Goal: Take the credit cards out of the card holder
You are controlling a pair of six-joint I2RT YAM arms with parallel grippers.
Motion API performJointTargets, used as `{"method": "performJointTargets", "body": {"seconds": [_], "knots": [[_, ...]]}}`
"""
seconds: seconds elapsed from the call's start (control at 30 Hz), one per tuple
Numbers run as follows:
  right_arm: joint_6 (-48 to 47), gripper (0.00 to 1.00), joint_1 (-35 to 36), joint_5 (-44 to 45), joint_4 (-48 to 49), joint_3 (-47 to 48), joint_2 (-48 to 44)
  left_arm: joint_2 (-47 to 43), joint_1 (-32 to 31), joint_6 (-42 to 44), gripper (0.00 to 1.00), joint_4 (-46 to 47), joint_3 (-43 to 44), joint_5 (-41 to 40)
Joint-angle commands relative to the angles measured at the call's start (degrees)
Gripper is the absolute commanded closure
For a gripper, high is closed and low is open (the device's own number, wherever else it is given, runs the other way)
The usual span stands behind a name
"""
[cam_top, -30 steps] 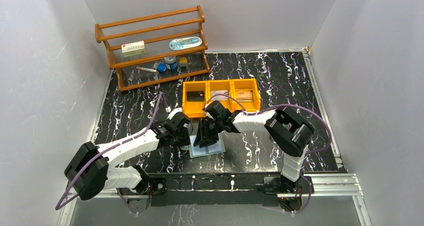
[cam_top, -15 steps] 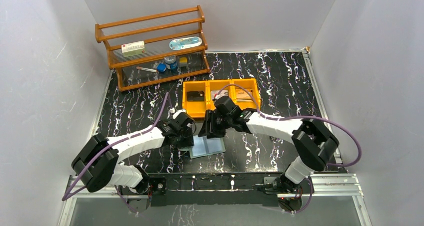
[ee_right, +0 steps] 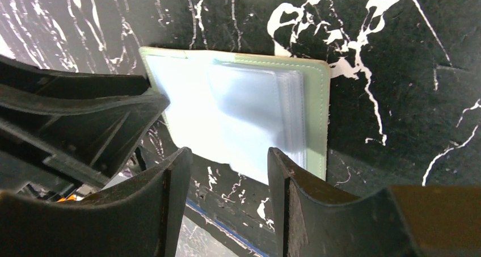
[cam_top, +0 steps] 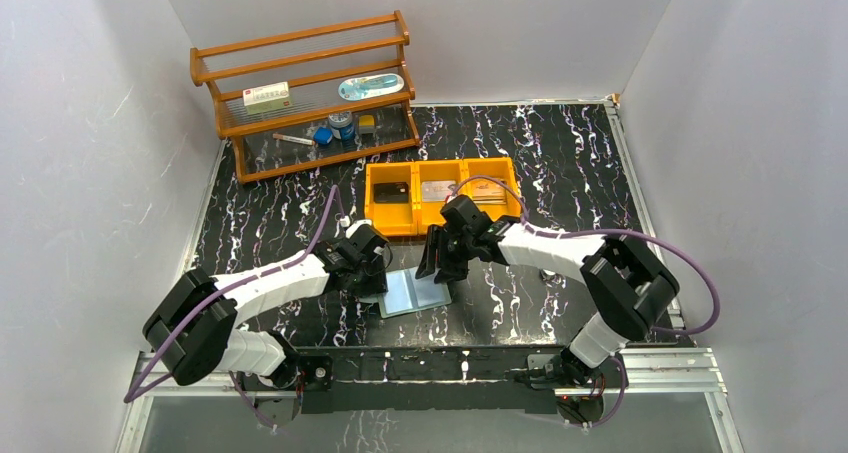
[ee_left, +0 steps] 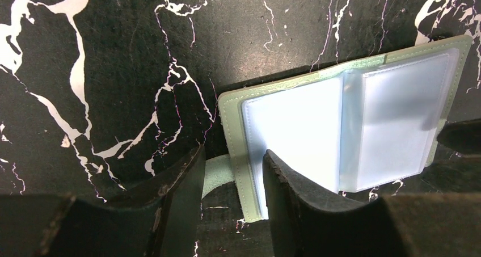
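Observation:
The card holder (cam_top: 418,293) lies opened flat on the black marbled table, pale green with clear sleeves (ee_left: 295,126) that look blank. My left gripper (cam_top: 372,276) stands open at its left edge. In the left wrist view the gripper (ee_left: 232,152) straddles that edge, one finger (ee_left: 283,177) resting on the sleeve. My right gripper (cam_top: 437,265) hovers open just behind the holder (ee_right: 244,109), nothing between its fingers (ee_right: 228,151). Two credit cards lie in the orange bin: a silvery one (cam_top: 437,190) in the middle compartment and a tan one (cam_top: 490,188) on the right.
The orange three-compartment bin (cam_top: 385,225) stands right behind both grippers, a dark object (cam_top: 391,195) in its left compartment. A wooden shelf (cam_top: 300,93) with small items is at the back left. Grey walls close in both sides. A metal rail (cam_top: 450,358) runs along the near edge.
The right gripper has drawn back and to the right off the card holder, uncovering it, and its elbow has swung right. The left gripper's jaws have widened slightly at the holder's left edge.

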Motion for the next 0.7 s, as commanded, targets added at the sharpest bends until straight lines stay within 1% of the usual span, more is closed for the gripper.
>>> {"method": "performJointTargets", "body": {"seconds": [0.0, 0.23, 0.33, 0.5, 0.67], "knots": [[-1.05, 0.41, 0.13, -1.71, 0.17, 1.04, 2.76, -0.11, 0.09, 0.32, 0.60, -1.37, 1.20, 0.75], [-2.78, 0.39, 0.16, 0.56, -2.51, 2.68, 2.20, -0.07, 0.13, 0.42, 0.61, -1.37, 1.50, 0.96], [-4.95, 0.39, 0.22, 2.04, -4.49, 4.05, 1.60, 0.05, 0.09, 0.57, 0.61, -1.37, 1.79, 0.88], [-5.51, 0.39, 0.21, 1.87, -4.79, 4.15, 1.46, 0.49, 0.09, 0.68, 0.62, -1.30, 2.07, 1.08], [-5.04, 0.41, 0.26, -0.51, -2.93, 3.22, 3.05, 0.72, 0.08, 0.90, 0.63, -1.24, 2.11, 1.25]]}}
